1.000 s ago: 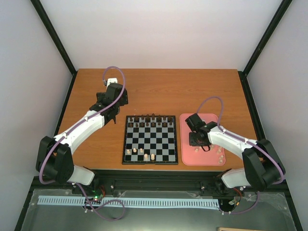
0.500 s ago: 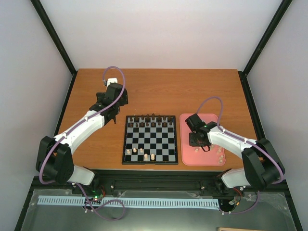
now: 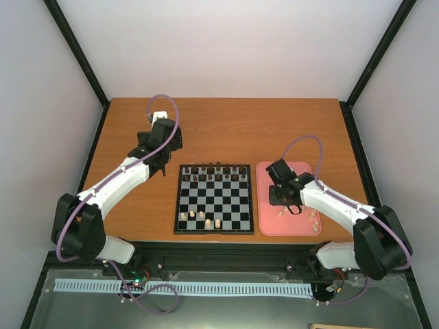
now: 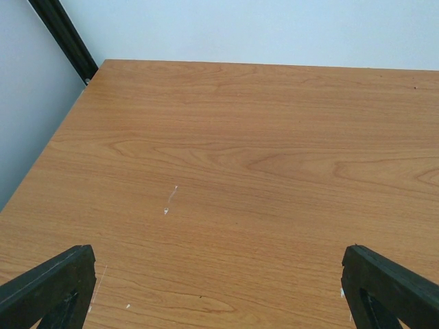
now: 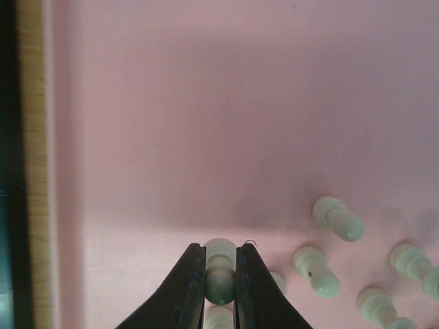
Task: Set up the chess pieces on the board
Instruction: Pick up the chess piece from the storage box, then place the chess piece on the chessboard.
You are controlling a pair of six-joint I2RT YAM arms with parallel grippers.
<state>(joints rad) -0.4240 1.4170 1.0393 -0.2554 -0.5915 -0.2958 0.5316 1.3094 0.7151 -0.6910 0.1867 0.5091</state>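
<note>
Pinching a chess piece (image 5: pixel 220 277), right claw (image 5: pixel 220 257) — base hidden

Probably a robot lab: black frame (image 3: pixel 77 53) and white walls (image 3: pixel 226 48) enclose table (image 3: pixel 233 130).

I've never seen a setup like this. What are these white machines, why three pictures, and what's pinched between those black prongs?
These are two robot arms bolted at the near edge of a wooden table, each ending in a two-fingered claw. The wide picture comes from a camera above and behind them. The other two come from small cameras on the wrists, each looking past its own claw.

On the table lie a chessboard and, to its right, a pink tray holding loose pale chess pieces. Dark pieces stand along the board's far side, and a few pale ones stand near its front.

The left claw is wide open over bare wood, holding nothing. The right claw is shut on one pale piece over the tray.
</note>
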